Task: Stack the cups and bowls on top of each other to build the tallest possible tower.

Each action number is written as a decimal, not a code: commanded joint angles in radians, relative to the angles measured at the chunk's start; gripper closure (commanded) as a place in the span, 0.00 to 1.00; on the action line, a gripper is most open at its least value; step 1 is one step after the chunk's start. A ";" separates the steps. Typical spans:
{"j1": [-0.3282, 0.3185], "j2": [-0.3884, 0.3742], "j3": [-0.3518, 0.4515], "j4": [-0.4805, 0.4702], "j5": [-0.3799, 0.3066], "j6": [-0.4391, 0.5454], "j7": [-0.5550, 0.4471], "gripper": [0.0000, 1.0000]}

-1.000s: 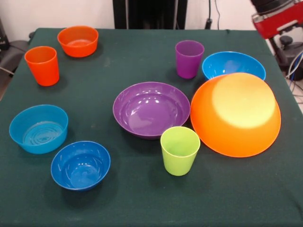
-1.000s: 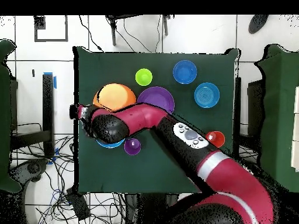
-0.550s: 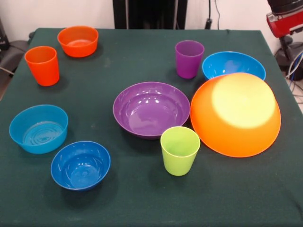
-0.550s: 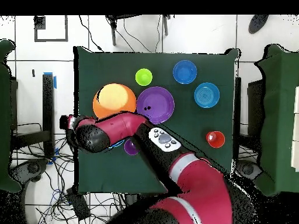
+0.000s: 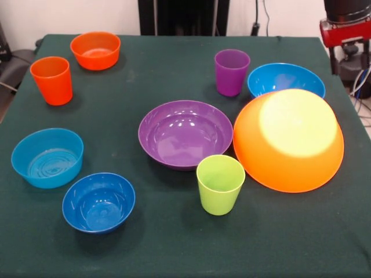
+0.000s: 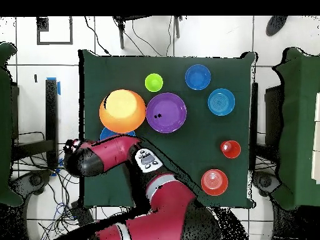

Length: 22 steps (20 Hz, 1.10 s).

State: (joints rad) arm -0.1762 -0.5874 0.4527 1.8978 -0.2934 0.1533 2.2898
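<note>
From the front, the orange-yellow bowl (image 5: 288,139) lies upside down, overlapping the blue bowl (image 5: 285,78) behind it, beside the purple bowl (image 5: 185,133). The lime cup (image 5: 220,183) stands near both.

From overhead, the arm (image 6: 112,156) reaches past the table (image 6: 187,69) edge; whether the gripper is spread or closed cannot be told.

No legible txt or labels

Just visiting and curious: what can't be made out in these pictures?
Overhead view: the arm covers the purple cup and most of the large blue bowl.
Front view: the top edge cuts off the arm; the orange-yellow bowl hides part of the large blue bowl.
Either view: the gripper, open or shut, unclear; anything under the upturned orange-yellow bowl is hidden.
</note>
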 commanded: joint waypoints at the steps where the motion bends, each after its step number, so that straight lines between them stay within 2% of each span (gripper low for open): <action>1: 0.046 -0.015 -0.178 0.069 0.067 0.023 0.216 0.00; 9: 0.082 0.014 -0.234 0.051 0.108 -0.022 0.184 0.00; 15: 0.152 0.054 -0.326 0.009 0.120 -0.044 0.180 0.00; 22: 0.170 0.145 -0.377 -0.065 0.127 -0.088 0.138 0.00</action>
State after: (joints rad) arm -0.0147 -0.5625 0.1422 1.9232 -0.1956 0.1211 2.2898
